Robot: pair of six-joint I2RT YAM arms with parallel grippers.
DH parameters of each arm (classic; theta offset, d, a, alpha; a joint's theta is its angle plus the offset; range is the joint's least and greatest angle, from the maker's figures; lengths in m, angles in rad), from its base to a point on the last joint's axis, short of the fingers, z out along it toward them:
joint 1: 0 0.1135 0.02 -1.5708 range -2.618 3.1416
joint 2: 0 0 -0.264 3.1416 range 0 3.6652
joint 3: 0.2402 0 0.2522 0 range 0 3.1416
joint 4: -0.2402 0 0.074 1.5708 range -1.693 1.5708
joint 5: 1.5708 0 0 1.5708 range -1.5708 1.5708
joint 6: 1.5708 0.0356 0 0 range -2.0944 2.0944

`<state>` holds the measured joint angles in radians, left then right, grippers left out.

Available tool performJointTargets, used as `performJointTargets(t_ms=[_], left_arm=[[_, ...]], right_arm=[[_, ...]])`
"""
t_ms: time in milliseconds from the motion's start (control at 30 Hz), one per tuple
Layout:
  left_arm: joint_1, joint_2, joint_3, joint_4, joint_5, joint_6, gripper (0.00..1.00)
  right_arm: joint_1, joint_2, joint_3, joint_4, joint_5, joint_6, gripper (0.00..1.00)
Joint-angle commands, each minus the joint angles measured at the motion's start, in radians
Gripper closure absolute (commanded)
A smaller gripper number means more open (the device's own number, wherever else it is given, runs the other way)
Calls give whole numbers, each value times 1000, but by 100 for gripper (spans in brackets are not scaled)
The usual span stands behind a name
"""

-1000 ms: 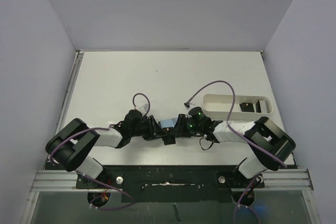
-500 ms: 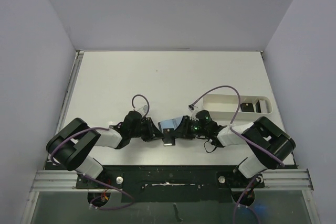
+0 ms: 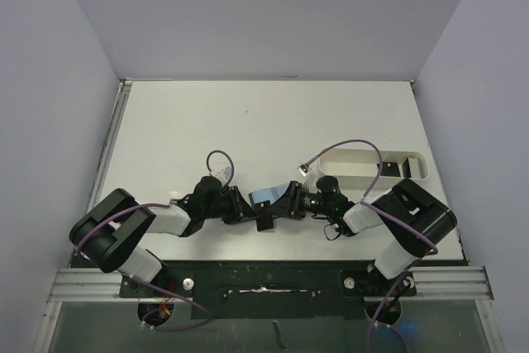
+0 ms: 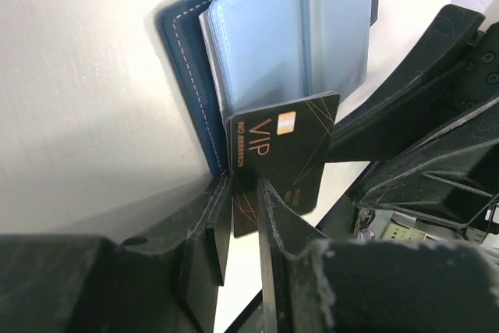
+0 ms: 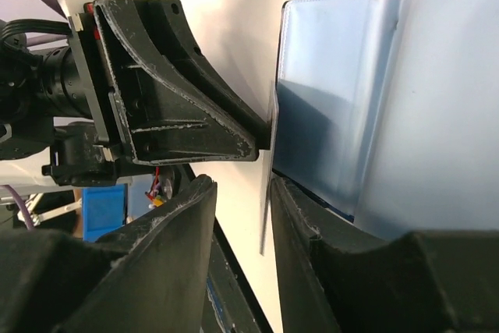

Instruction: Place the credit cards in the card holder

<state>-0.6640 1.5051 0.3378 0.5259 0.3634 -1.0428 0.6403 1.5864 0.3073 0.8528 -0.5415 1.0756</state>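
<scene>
The left jaws touch a thin black plastic card, its edge at the open navy blue folding card holder just ahead. Next, I think, slide it straight into a clear pocket. Right jaws: part open, gripping nothing.

**Much of the Card and Holder Lay Out of Sight**

In the left wrist view, the lower end of the black VIP card was partly covered by one finger of the left gripper. Its small print was sharp enough to read. The card holder ran off the top edge. The right wrist camera saw the card only edge-on, and the right gripper covered the holder's lower corner. From above, the dark pieces in the white tray were too small to identify.
</scene>
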Motion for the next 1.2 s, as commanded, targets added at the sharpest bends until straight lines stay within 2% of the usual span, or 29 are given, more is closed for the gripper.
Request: performJointTargets(t_ms=[0,200,333,500,600,700,800,900,1000,1100,1167], left_arm=[[-4,-21,-2,70,15,-10,82],[-4,-23,-5,71,16,-10,87],[-4,-23,-7,71,15,-9,87],[2,-33,-13,57,3,-13,87],[9,-45,-13,36,-8,-5,87],[17,-41,-11,32,-8,1,86],[18,-32,-12,40,-6,1,86],[17,-31,-8,26,-6,2,85],[18,-48,-1,-15,-17,10,84],[18,-64,1,-22,-18,3,77],[18,-69,0,-22,-20,-5,72]], right_arm=[[5,41,47,111,-48,21,64],[8,64,52,145,-52,46,64],[10,62,48,137,-46,46,71],[1,9,22,141,-43,48,90],[-4,-52,13,65,-11,14,99],[1,-72,33,-42,26,-33,100],[8,-37,48,-48,14,-41,100],[2,-42,76,-131,25,-73,86],[26,-110,148,-376,144,-174,70],[69,-140,219,-588,274,-233,64],[81,-131,240,-624,309,-238,63]])
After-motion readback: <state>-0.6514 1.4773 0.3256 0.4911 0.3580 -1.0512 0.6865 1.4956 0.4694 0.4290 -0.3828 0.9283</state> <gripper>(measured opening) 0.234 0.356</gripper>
